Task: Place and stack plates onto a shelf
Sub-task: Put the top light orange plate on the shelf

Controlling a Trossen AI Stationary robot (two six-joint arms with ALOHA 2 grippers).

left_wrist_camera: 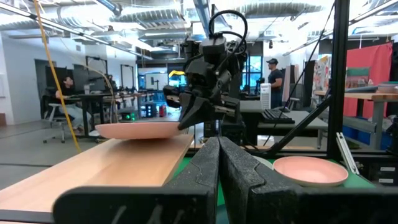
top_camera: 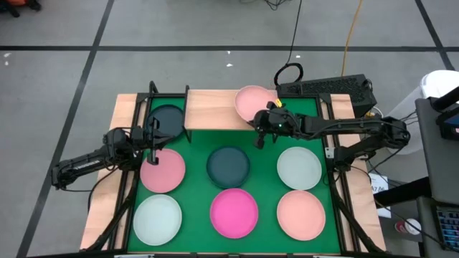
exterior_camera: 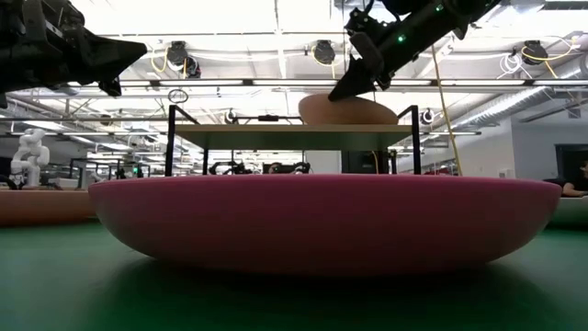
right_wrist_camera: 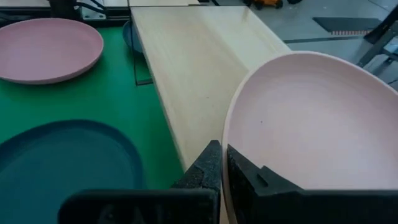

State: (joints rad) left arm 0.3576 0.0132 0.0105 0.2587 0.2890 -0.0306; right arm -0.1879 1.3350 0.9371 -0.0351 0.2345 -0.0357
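A pale pink plate (top_camera: pixel 252 100) sits on the right end of the wooden shelf (top_camera: pixel 215 109). My right gripper (top_camera: pixel 264 127) is shut on its near rim. The same plate shows in the low view (exterior_camera: pixel 347 110), the left wrist view (left_wrist_camera: pixel 140 129) and the right wrist view (right_wrist_camera: pixel 311 118). My left gripper (top_camera: pixel 158 141) hovers shut and holding nothing by the shelf's left end, above a pink plate (top_camera: pixel 163 172). A dark teal plate (top_camera: pixel 166 120) lies on the mat left of the board. My right gripper pinches the pale pink plate's rim (right_wrist_camera: pixel 229 140) on its near side, with one finger (right_wrist_camera: pixel 205 168) outside the rim and the other inside the bowl. The fingers come slanting down from the near right. The plate's underside rests on the shelf board.
Five more plates lie on the green mat (top_camera: pixel 269 143): dark teal (top_camera: pixel 228 165), mint (top_camera: pixel 299 167), mint-white (top_camera: pixel 157 219), magenta (top_camera: pixel 234 213) and salmon (top_camera: pixel 301 214). The shelf's left part is bare wood. People sit at desks in the room beyond.
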